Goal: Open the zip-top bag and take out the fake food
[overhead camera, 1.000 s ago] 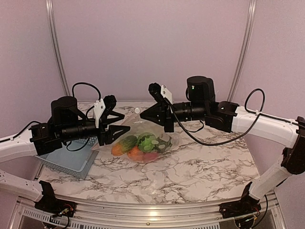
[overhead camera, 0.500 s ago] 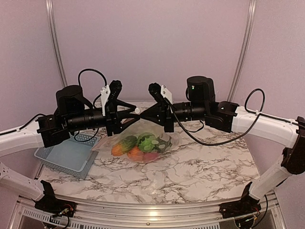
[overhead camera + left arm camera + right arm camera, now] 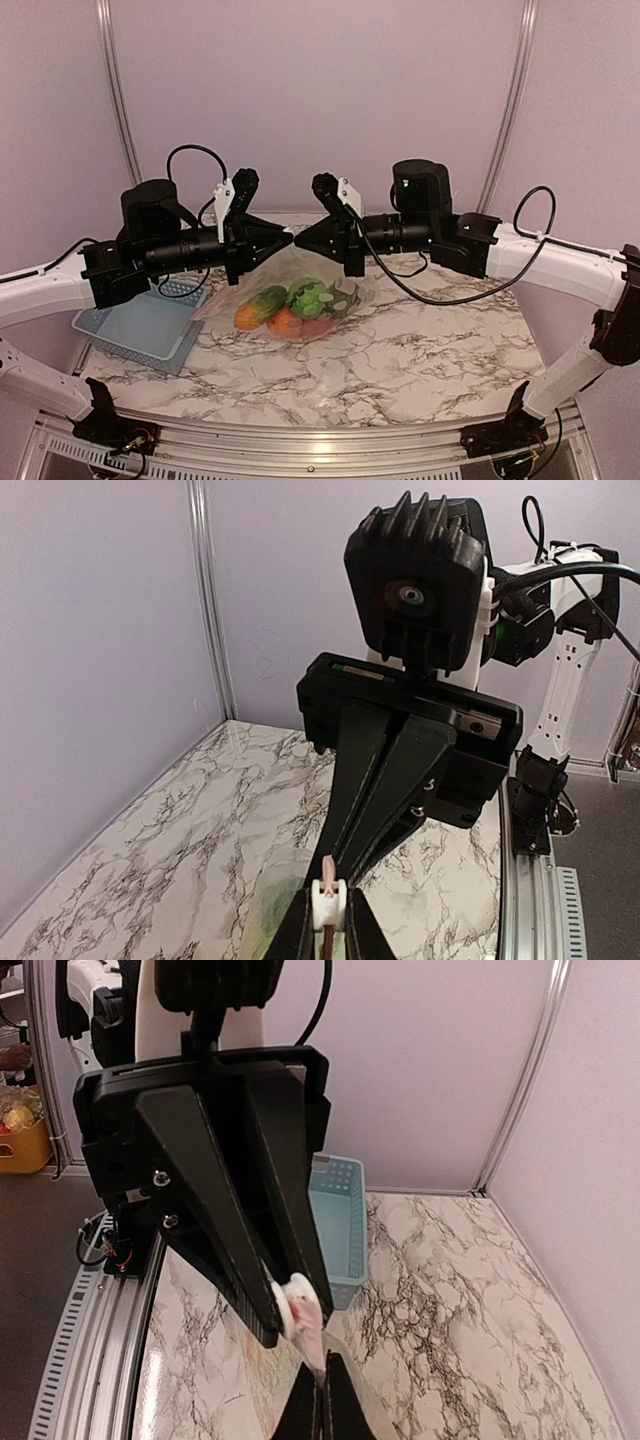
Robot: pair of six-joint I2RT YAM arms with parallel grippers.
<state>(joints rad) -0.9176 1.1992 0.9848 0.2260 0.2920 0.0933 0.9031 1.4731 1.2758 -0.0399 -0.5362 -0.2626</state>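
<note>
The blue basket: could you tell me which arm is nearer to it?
Left. The left arm passes over the basket; the right arm lies beyond the zip-top bag.

No legible text, label or number anywhere.

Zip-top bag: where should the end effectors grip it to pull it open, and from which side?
Grip the clear plastic zip-top bag at its raised top zip edge, probably one lip each, coming in level from opposite sides. The plastic toy food weighs it down at the bottom, and the end effectors hold the mouth up. The left end effector and right end effector pinch there, shut.
</note>
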